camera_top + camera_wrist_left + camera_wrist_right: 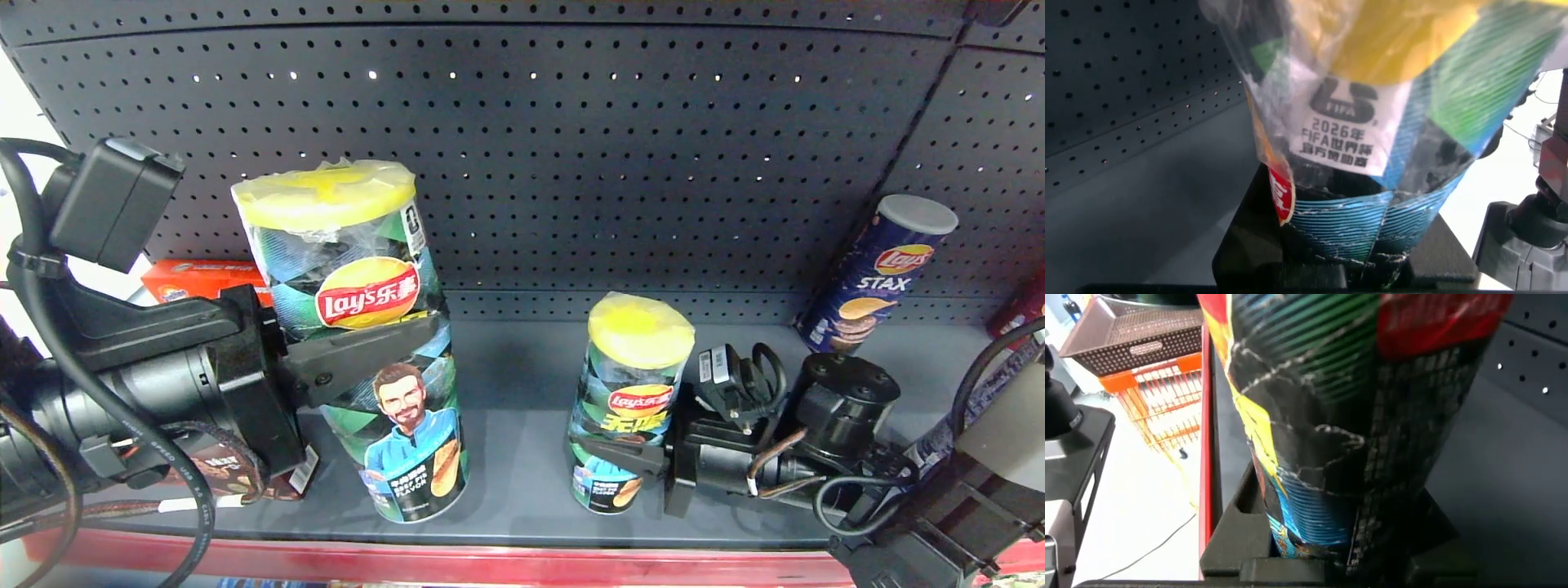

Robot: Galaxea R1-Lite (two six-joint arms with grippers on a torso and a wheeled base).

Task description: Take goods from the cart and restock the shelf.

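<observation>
Both grippers are at the shelf (pixel 522 376) in the head view: the left gripper (pixel 380 347) pinches the tall can (pixel 359 245) near the shelf's front, and the right gripper (pixel 624 449) releases the short can (pixel 637 384) beside it. Yellow lids are closed, contents hidden. Left wrist view: tall can, film-wrapped, clamped. Right wrist view: short can being released, cart (pixel 1143 351) beyond the shelf's edge.

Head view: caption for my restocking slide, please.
Left hand grips the tall chip can, right hand releases the short chip can, both yellow-lidded and upright at the grey shelf.
</observation>
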